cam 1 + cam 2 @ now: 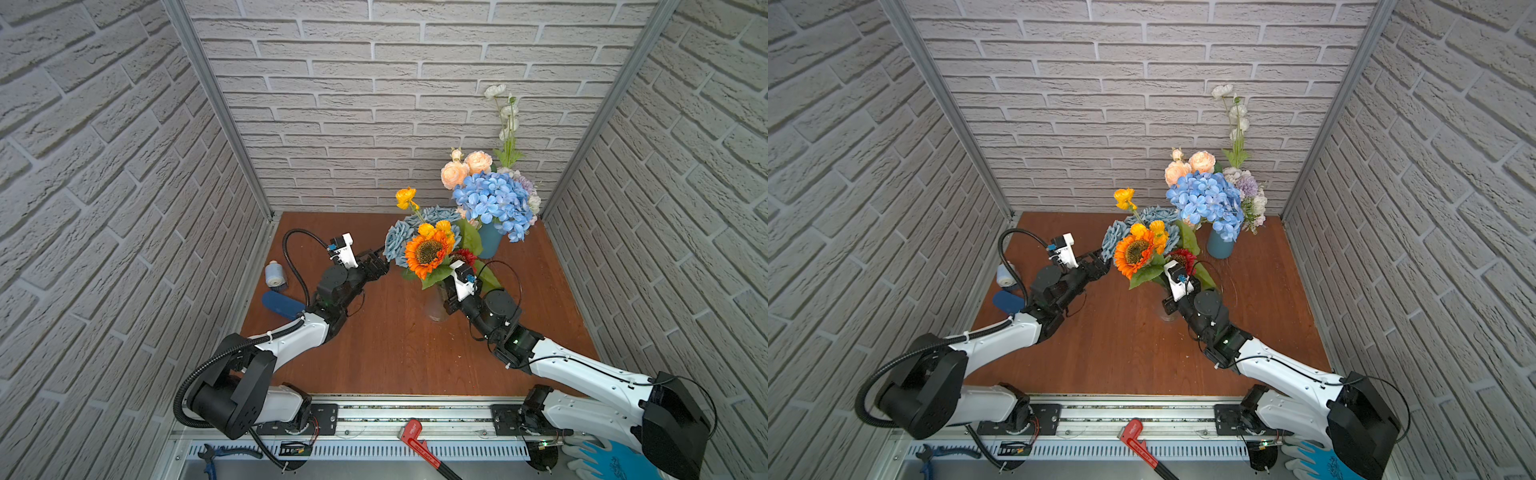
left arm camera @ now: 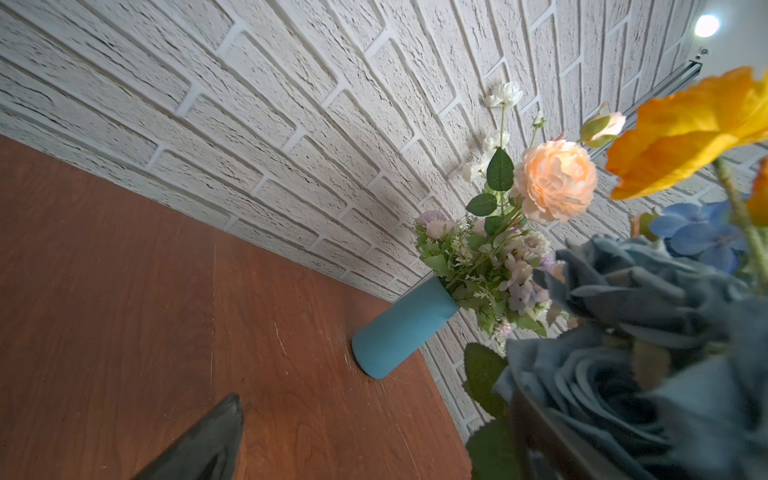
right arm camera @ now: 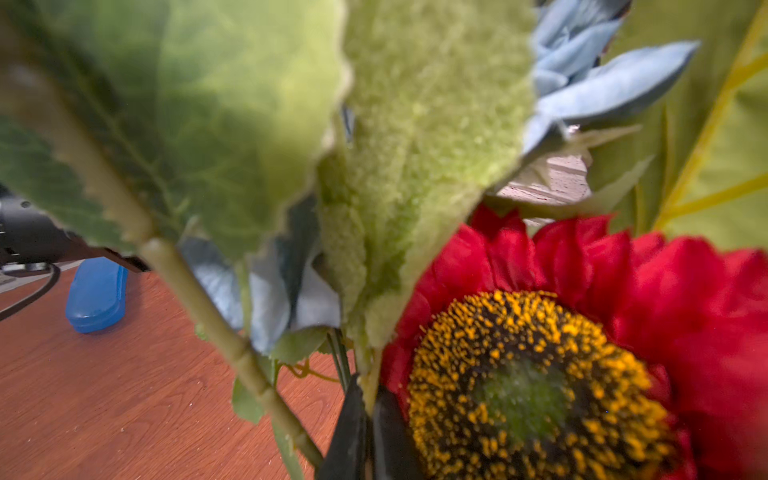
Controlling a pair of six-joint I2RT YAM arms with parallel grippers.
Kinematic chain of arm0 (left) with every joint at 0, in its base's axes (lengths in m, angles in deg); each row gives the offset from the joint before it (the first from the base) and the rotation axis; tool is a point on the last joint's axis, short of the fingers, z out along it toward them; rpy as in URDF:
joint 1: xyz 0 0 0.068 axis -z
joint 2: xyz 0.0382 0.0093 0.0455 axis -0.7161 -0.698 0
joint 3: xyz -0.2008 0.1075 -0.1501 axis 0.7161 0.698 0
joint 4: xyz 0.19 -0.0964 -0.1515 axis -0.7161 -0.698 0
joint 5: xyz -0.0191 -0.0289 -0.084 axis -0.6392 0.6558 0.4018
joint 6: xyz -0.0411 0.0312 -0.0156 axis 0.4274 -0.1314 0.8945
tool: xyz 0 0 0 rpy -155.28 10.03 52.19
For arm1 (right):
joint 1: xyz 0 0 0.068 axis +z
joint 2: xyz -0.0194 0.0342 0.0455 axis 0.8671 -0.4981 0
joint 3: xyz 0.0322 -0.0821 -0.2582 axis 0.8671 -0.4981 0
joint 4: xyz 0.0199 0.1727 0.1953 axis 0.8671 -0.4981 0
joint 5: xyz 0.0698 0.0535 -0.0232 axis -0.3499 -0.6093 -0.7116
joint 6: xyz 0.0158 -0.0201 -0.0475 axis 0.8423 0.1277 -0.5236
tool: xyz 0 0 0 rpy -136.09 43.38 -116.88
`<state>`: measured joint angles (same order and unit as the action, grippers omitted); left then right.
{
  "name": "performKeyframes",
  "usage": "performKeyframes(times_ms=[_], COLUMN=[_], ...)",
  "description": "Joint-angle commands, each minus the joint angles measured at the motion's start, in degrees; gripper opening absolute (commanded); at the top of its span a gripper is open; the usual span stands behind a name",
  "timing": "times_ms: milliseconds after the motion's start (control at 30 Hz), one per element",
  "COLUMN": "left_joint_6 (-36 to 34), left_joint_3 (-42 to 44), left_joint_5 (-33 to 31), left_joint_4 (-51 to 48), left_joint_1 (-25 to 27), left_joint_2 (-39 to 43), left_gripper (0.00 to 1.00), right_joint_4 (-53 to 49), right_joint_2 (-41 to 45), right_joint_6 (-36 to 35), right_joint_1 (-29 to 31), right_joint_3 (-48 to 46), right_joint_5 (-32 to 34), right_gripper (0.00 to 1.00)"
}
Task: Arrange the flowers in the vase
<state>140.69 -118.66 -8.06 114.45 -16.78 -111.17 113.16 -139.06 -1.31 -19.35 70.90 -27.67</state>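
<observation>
Our right gripper [image 3: 368, 415] is pinched on a green stem [image 3: 371, 386] beside the red sunflower [image 3: 582, 332], among flowers [image 1: 428, 251] standing in the clear vase [image 1: 434, 306]; our left gripper [image 1: 384, 261] gapes beside the dusty-blue roses [image 1: 397, 243]. We judge this stem is being seated; next, release gently.

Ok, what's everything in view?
table: one, brown, underneath
teal vase: one, back right
glass vase: one, clear, centre
hydrangea: one, blue, teal vase
peach roses: two plus bud, teal vase
white buds: several, teal vase
lilac cluster: one, teal vase
sunflowers: two, orange, red, glass vase
blue-grey roses: several, glass vase
yellow blooms: three, glass vase
case: one, blue, left
container: one, pale blue, left
wrench: one, red, front
pliers: one, blue-handled, front
gloves: blue-white, front
left gripper: open, by blue-grey roses
right gripper: shut on stem
</observation>
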Motion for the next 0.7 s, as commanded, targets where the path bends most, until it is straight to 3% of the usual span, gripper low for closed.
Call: performKeyframes(times_ms=[0, 133, 233, 333, 567, 667], left_joint_6=[-0.87, -1.50, -1.79, -1.86, -1.12, -1.07], left_joint_3=[1.02, 1.53, 1.61, 1.76, 1.86, 1.64], left_joint_5=[-0.67, -1.23, -1.53, -1.98, -2.73, -2.65], left_joint_4=[2.71, 1.78, 1.49, 1.47, 2.08, 1.98], left_joint_1=[0.33, 0.32, 0.32, 0.26, 0.25, 0.14], left_joint_2=[2.62, 3.89, 4.28, 4.19, 2.78, 2.33], left_gripper=[0.98, 0.98, 0.98, 0.98, 0.98, 0.98], right_joint_4=[-10.37, -14.67, -19.11, -24.03, -32.60, -32.90], right_joint_2=[-0.89, 2.73, 6.03, 9.32, 14.07, 15.32], right_joint_6=[1.24, 2.05, 3.31, 5.09, 9.25, 11.30], right_joint_1=[-0.07, -0.08, -0.08, -0.08, -0.08, -0.08], right_joint_3=[-1.64, -0.28, 1.26, 2.23, 2.23, 0.08], right_joint_5=[2.14, 1.08, -0.41, -1.89, -4.70, -4.69], right_gripper=[0.06, 0.10, 0.30, 0.44, 0.54, 0.66])
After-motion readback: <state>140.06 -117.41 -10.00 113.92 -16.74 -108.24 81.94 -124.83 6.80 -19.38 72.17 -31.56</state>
